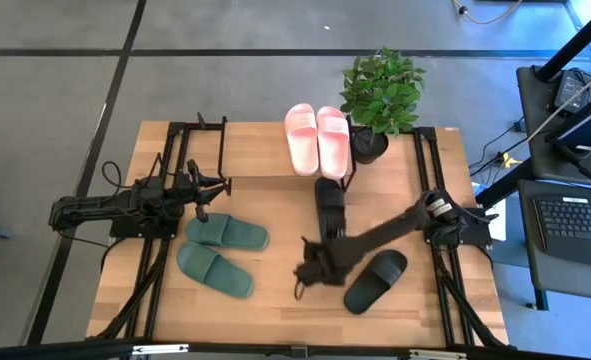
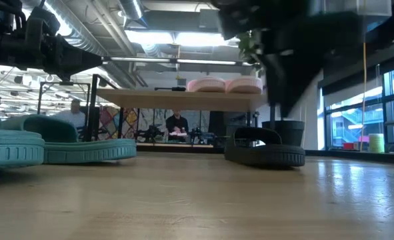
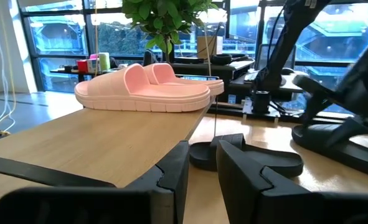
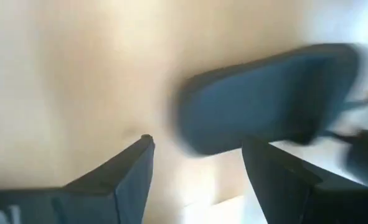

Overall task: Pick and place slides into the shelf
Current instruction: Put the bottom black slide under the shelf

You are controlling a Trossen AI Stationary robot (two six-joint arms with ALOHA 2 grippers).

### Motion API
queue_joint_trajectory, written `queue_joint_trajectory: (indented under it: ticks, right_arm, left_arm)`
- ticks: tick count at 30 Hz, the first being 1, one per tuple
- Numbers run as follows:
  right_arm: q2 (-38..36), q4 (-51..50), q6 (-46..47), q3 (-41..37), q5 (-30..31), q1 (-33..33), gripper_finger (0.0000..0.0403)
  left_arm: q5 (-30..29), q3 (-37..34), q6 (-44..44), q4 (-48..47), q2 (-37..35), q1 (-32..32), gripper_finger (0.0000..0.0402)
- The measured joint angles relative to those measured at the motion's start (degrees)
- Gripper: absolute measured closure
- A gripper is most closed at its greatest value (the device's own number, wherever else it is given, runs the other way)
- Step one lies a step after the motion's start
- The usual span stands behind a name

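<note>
The shelf (image 1: 255, 150) stands at the table's far side, and the pink pair (image 1: 317, 140) lies on its top board. One black slide (image 1: 329, 205) lies on the table just in front of the shelf, the other (image 1: 375, 281) lies near the right front. The green pair (image 1: 221, 250) lies on the table at the left. My right gripper (image 1: 310, 270) hangs open over the table between the green pair and the near black slide. Its wrist view shows a blurred dark slide (image 4: 264, 93) beyond the fingers; which one, I cannot tell. My left gripper (image 3: 202, 180) is level at the shelf's front edge, its fingers a narrow gap apart.
A potted plant (image 1: 380, 95) stands at the shelf's right end, beside the pink pair. Bare tabletop (image 1: 275, 300) lies along the near edge. People sit in the room behind the table (image 2: 177, 123). A desk with a keyboard (image 1: 570, 215) is off to the right.
</note>
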Motion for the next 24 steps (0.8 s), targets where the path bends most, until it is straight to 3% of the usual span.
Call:
queue_joint_trajectory:
  ticks: [5,11,15,20,24]
  right_arm:
    - [0.0,4.7,4.0,-1.5,-7.3,2.9,0.0159]
    - [0.0,10.8,4.5,-1.7,-7.2,3.5,0.0159]
    - [-0.4,9.7,4.4,-2.4,-1.6,3.5,0.0159]
    - [-7.9,10.7,7.8,-11.4,3.0,3.5,0.0159]
    - [-16.9,24.1,9.7,-22.1,3.0,3.4,0.0159]
  left_arm:
    - [0.2,0.0,0.0,-0.1,0.0,0.0,0.0325]
    - [0.2,0.0,0.0,-0.1,0.0,0.0,0.0325]
    - [0.2,0.0,0.0,-0.1,0.0,0.0,0.0325]
    - [0.2,0.0,0.0,-0.1,0.0,0.0,0.0325]
    - [0.2,0.0,0.0,-0.1,0.0,0.0,0.0325]
